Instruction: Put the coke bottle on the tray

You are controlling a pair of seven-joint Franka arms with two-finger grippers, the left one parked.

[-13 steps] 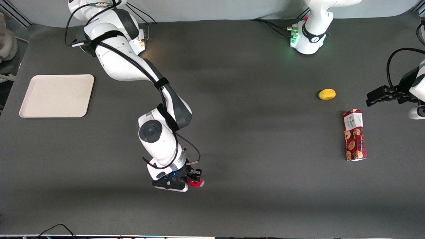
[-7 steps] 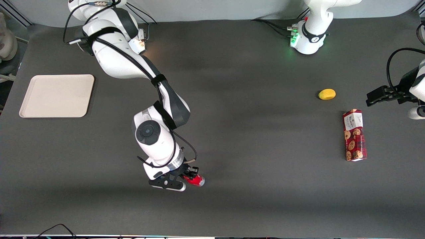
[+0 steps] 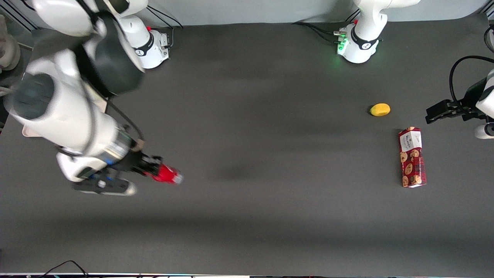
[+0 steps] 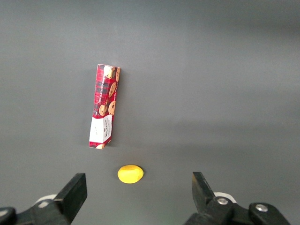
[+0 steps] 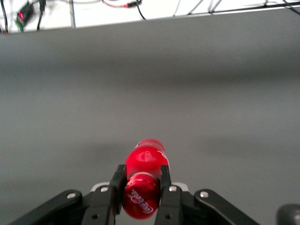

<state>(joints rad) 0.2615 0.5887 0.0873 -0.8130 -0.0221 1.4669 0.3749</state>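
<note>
My right gripper (image 3: 152, 170) is shut on the coke bottle (image 3: 166, 174), a small slim red bottle, and holds it well above the table. In the right wrist view the bottle (image 5: 145, 178) sits between the two black fingers (image 5: 117, 180) at its capped end, with my gripper (image 5: 140, 180) closed round it. The cream-white tray (image 3: 27, 131) lies toward the working arm's end of the table. The raised arm covers nearly all of it; only a strip of its rim shows.
A yellow lemon-like fruit (image 3: 380, 109) and a red cookie-patterned box (image 3: 412, 157) lie toward the parked arm's end of the table. Both also show in the left wrist view, the fruit (image 4: 130, 174) and the box (image 4: 105, 106). Cables run along the table's near edge.
My gripper has lifted the bottle off the table and carried it toward the tray's end. The arm now rises high and covers most of the tray.
</note>
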